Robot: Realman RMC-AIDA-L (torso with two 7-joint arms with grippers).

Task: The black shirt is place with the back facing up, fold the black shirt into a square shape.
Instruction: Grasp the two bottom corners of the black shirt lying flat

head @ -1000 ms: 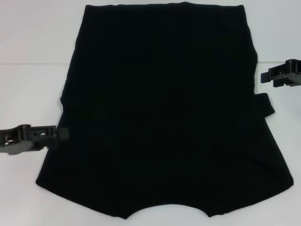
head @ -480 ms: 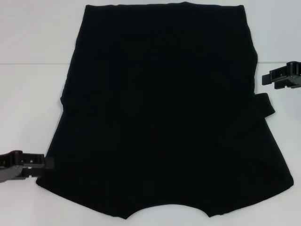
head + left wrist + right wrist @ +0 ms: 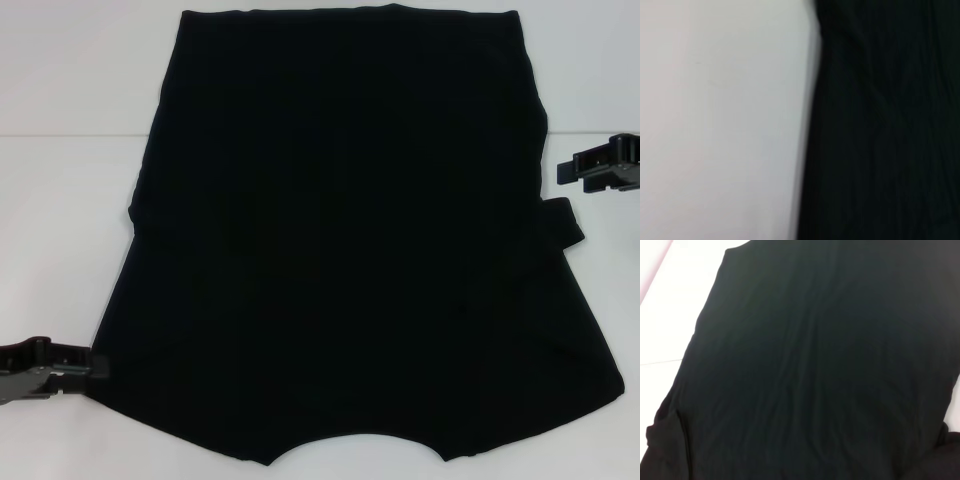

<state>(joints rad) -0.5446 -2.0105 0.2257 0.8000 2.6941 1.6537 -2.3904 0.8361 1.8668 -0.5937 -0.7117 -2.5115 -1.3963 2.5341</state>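
Head view: black shirt (image 3: 345, 235) flat on white counter (image 3: 70, 150), sleeves folded in, long axis running away from robot. Left end effector (image 3: 98, 366) touching shirt's near left corner, closer than other arm; fingers together or apart — cannot tell. Right end effector (image 3: 570, 168) just beside shirt's right edge, farther up; fingers likewise unclear.

Left wrist view: shirt edge close, counter beside it.

Right wrist view: shirt fills frame, no fingers visible.

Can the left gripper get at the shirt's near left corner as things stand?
Probably yes. The left gripper sits right beside the near left corner of the black shirt, with only bare white table around it. The right gripper is well away.
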